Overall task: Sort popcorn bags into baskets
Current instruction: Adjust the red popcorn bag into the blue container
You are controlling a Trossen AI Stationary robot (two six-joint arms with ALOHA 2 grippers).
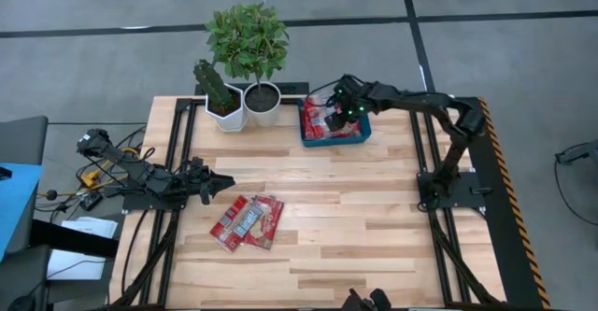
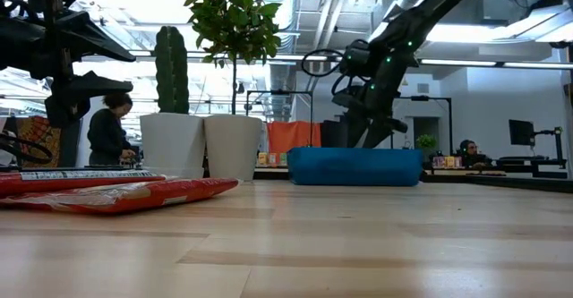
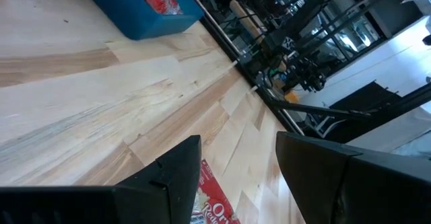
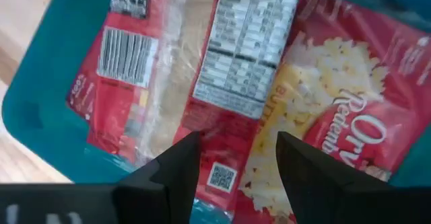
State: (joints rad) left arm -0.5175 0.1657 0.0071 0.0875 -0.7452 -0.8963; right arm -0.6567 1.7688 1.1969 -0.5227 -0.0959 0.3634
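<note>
My left end effector (image 1: 227,182), fingers spread and empty, hovers low over the worktop (image 1: 374,218) with the loose popcorn bags (image 1: 248,221) just ahead and slightly to its side, long axes slanting across my reach. My right end effector (image 1: 344,107), spread too, hangs over the blue basket (image 1: 364,134), well apart from them, so I judge the left arm nearer.

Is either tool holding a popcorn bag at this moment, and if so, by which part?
Nothing is held. The right tool is open above the popcorn bags in the blue tray; the left tool is open over the table.
</note>
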